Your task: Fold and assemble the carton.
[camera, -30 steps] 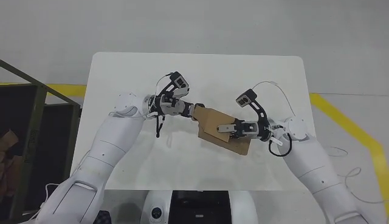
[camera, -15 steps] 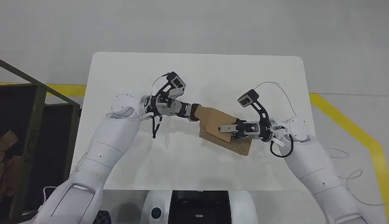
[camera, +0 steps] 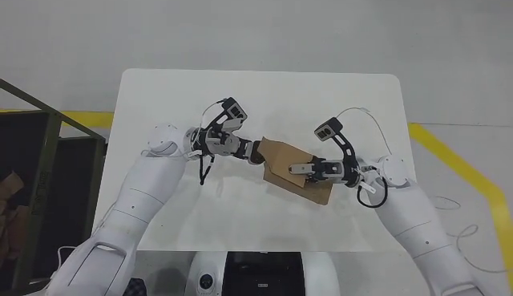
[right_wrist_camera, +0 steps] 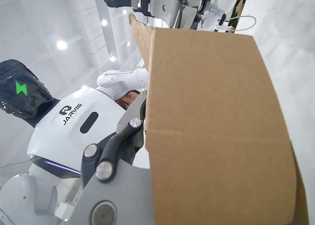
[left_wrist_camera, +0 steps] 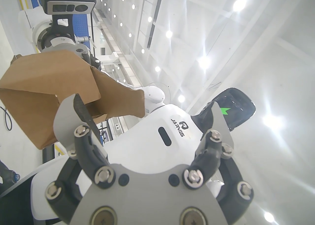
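The left fingers (left_wrist_camera: 82, 112) are standing wide apart and gripping nothing. One of them is sitting just beside a loose flap of the carton (camera: 279, 160); contact cannot be confirmed. The left gripper (camera: 255, 151) is hanging at the carton's end that faces the left arm.

The right fingers (right_wrist_camera: 137, 110) are clamping a carton wall. One finger is lying flat against the edge of a brown panel, and the other is covered by cardboard. The right gripper (camera: 298, 168) is reaching onto the carton from the right arm's side.

The carton is sitting between the two grippers, over the middle of the tabletop (camera: 160, 95) and toward the robot's edge. It is lying askew to the tabletop edges, with the left end farther from the robot than the right end. It is plain brown cardboard, partly opened, with creased panels and flaps standing out at the left end. Whether its underside is resting on the tabletop cannot be told.

Beyond the tabletop, a yellow line (camera: 437, 148) is running across the grey floor, and a dark frame (camera: 32, 127) is standing to the robot's left.
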